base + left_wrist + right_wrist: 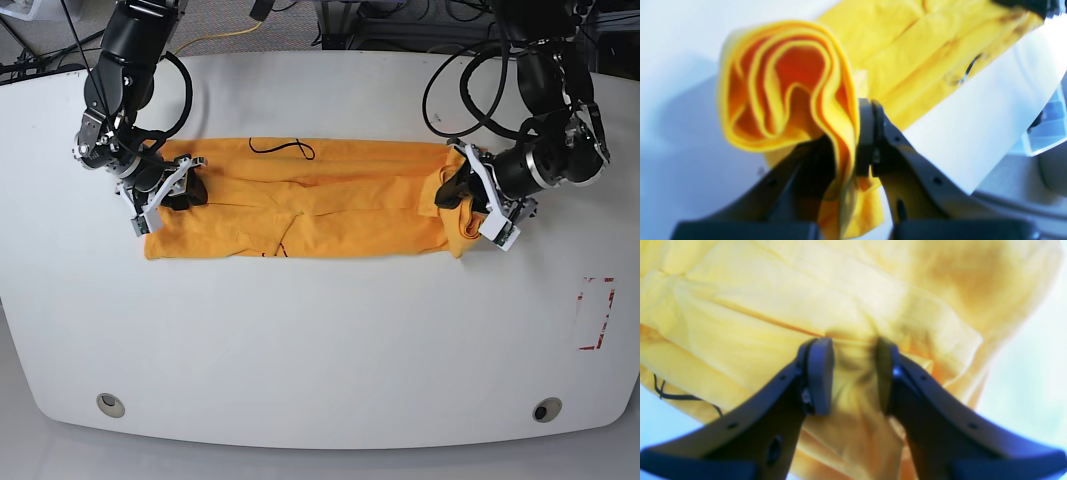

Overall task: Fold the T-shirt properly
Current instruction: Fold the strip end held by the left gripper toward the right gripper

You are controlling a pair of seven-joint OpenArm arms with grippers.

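Observation:
The orange-yellow T-shirt (320, 200) lies as a long flat strip across the white table (320, 340). Its right end is lifted and curled into layered folds (786, 86). My left gripper (855, 133), on the right in the base view (457, 200), is shut on that end. The cloth is pinched between its dark pads (864, 133). At the strip's other end, my right gripper (853, 373), also seen in the base view (183, 190), is closed on a bunch of T-shirt (873, 300) that fills the gap between its pads (820, 373). Thin dark threads (283, 148) mark the cloth near its far edge.
A red-outlined rectangle (595, 312) is marked on the table at the right. Two round holes (111, 404) (545, 409) sit near the front edge. Cables and both arm bases crowd the back edge.

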